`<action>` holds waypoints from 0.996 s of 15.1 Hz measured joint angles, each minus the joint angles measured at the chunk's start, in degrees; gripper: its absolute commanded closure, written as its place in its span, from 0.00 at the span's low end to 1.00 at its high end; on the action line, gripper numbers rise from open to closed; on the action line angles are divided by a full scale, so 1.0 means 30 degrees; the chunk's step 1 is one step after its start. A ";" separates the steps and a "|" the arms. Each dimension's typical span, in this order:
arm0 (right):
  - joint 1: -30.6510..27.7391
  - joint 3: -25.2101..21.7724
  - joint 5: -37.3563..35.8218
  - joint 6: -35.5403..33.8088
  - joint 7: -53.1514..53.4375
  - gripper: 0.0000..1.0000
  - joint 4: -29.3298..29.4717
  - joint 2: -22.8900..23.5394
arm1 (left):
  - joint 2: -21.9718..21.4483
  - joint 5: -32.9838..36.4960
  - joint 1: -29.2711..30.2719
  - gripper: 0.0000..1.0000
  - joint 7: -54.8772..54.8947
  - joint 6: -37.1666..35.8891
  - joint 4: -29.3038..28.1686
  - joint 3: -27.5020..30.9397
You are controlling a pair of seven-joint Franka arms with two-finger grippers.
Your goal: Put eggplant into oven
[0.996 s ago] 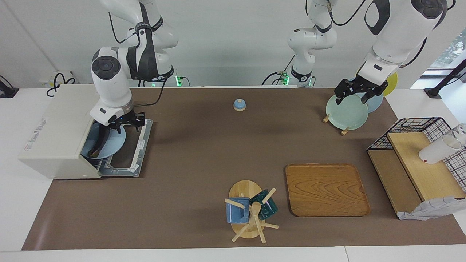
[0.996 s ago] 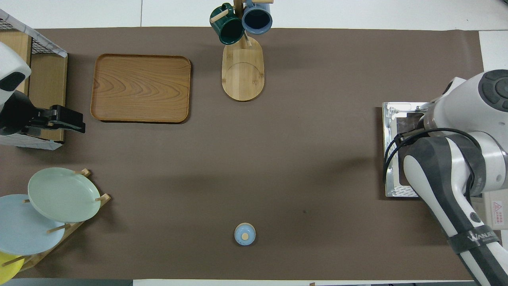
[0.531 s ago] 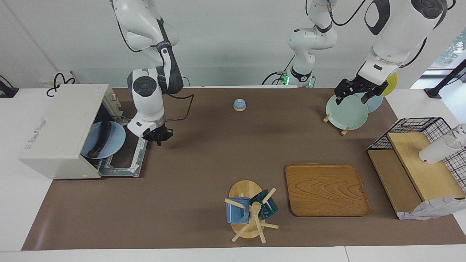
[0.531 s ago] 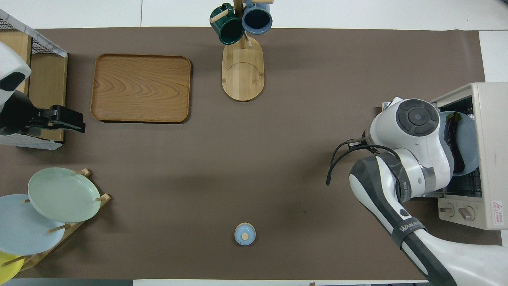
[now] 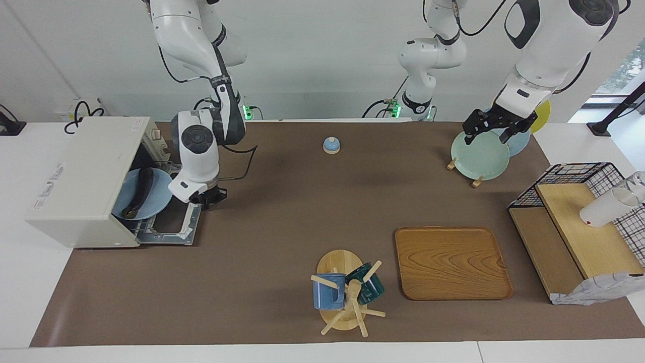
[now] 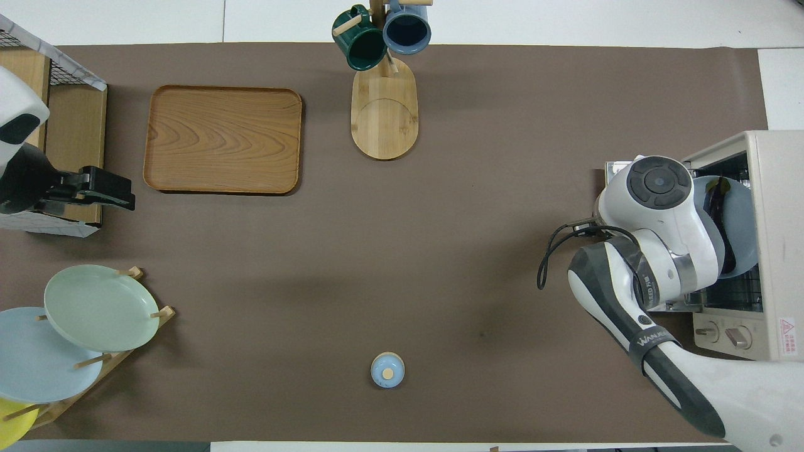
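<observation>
The eggplant (image 5: 140, 190) (image 6: 718, 198) lies dark and slender on a light blue plate (image 5: 153, 204) (image 6: 746, 216). That plate rests on the rack inside the off-white oven (image 5: 80, 171) (image 6: 777, 207) and juts out a little past the opening. The oven's door (image 5: 194, 222) hangs open, flat on the table. My right gripper (image 5: 207, 197) is shut with nothing in it, low over the door's outer edge and clear of the eggplant. In the overhead view the right arm hides it. My left gripper (image 5: 488, 135) (image 6: 129, 196) waits open high up near the wire shelf.
A blue bell (image 5: 331, 145) sits near the robots mid-table. A mug tree (image 5: 347, 295) and a wooden tray (image 5: 451, 262) stand farther out. A rack of plates (image 5: 478, 156) and a wire shelf (image 5: 574, 222) with a white cup occupy the left arm's end.
My right gripper let go of the eggplant on the plate, drew out of the oven and shut. It then drifted back over the door's edge. The left arm stayed still.
</observation>
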 measured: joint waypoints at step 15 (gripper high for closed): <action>-0.0767 0.0559 -0.1854 -0.5079 -0.4999 1.00 0.2082 -0.2591 | -0.0004 0.0000 0.0000 0.00 0.0000 0.0000 0.0000 0.0000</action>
